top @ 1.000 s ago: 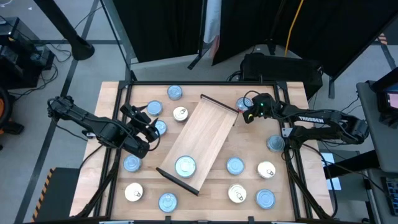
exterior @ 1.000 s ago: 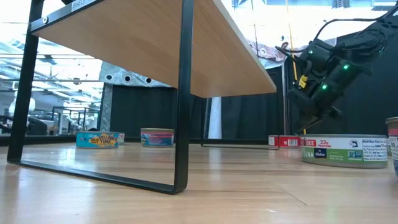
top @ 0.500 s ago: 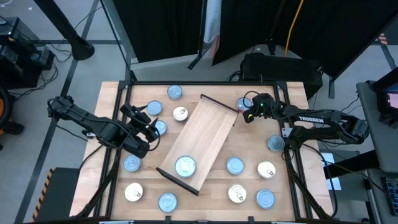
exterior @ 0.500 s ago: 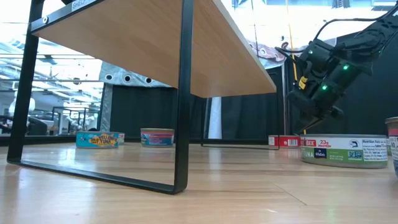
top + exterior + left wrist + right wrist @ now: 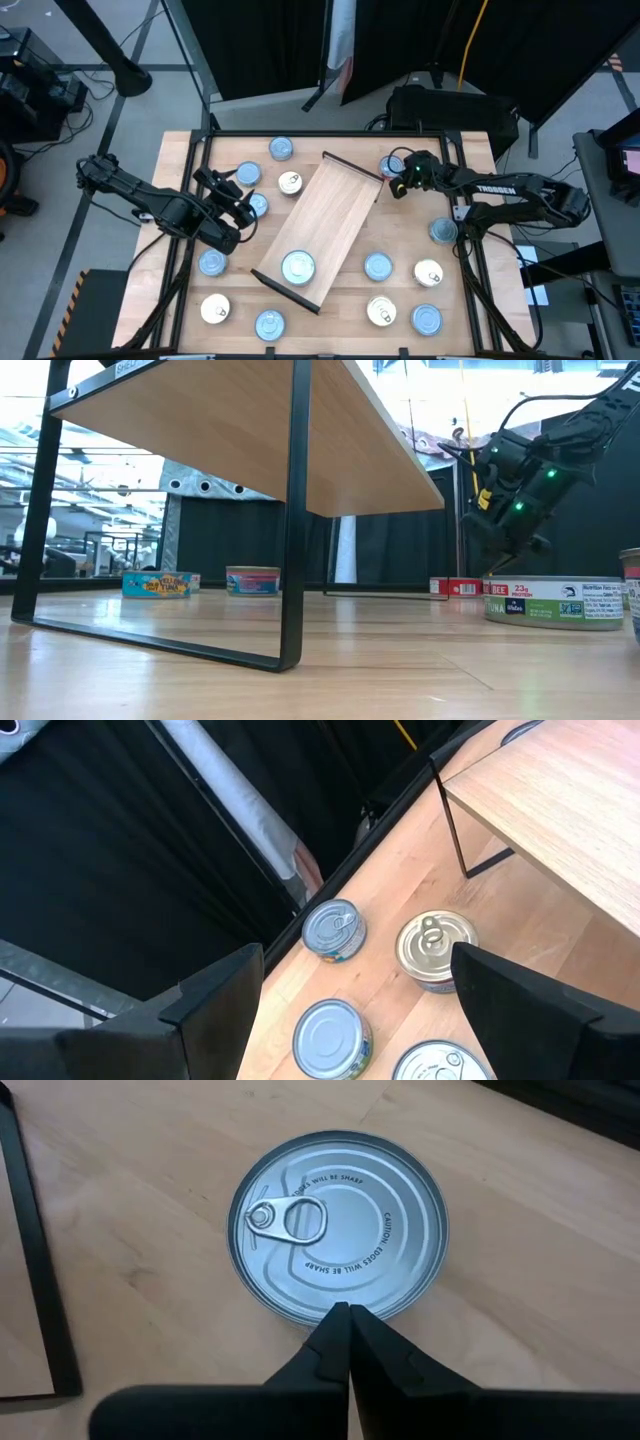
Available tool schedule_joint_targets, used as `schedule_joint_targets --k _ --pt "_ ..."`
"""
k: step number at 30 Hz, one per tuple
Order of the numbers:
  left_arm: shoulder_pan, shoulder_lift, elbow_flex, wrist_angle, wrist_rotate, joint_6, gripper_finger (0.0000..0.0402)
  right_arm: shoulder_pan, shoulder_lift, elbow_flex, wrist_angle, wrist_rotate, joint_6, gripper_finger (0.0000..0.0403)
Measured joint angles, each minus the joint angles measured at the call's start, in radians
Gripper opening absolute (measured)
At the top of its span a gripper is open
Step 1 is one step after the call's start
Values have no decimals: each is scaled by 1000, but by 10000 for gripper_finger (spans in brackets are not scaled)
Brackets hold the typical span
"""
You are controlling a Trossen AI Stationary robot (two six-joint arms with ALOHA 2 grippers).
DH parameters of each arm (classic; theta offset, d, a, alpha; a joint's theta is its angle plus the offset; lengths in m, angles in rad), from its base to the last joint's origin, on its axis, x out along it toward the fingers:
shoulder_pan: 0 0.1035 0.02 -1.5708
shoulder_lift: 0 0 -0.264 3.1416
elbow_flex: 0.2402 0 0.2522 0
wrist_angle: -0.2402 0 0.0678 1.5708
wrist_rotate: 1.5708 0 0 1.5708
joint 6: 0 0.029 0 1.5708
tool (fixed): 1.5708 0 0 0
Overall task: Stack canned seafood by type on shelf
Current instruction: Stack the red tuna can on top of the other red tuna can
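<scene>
Broadly, the job is looking barely begun. The butcher-block table point(image 5: 180, 160) is carrying the shelf point(image 5: 340, 215), a long pale board with a dark rail at each short end, which is lying diagonally across the middle and standing raised on thin black legs, as the low view shows.

Only one tin on the shelf point(image 5: 298, 267) is sitting on that board, near its nearer rail, blue-topped and alone, so no stack by type is showing yet. Everything else is lying loose on the tabletop around the shelf: a far-left group point(image 5: 281, 149) of blue-topped and pale tins by the left arm, and a near-right scatter point(image 5: 378, 266) of blue and pale gold-topped tins along the front and right edge. By my count about a dozen are waiting to be sorted, though some may be hidden under the arms.

The left gripper point(image 5: 240, 205) is hovering beside the shelf's left edge, over the far-left group, with its fingers point(image 5: 215, 995) spread wide and nothing between them; its wrist view is looking down on several tins point(image 5: 331, 929) below.

The right gripper point(image 5: 398, 186) is hanging at the shelf's far right corner with its fingertips point(image 5: 347, 1325) pressed together and holding nothing, poised just at the rim of a silver pull-tab tin point(image 5: 338, 1225). It is likely needing to open before any pick-up there.
</scene>
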State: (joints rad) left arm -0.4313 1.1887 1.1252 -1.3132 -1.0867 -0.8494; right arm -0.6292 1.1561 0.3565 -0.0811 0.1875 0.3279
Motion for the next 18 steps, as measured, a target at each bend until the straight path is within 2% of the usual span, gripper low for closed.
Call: schedule_joint_targets --k 6,10,18 --pt "0 0 0 0 4 0 322 3 -2 1 -57 -1 0 0" --pt "0 0 0 0 4 0 322 3 8 -13 -157 -12 10 0" --pt "0 0 0 -1 4 0 322 45 -14 -5 -195 -12 49 0"
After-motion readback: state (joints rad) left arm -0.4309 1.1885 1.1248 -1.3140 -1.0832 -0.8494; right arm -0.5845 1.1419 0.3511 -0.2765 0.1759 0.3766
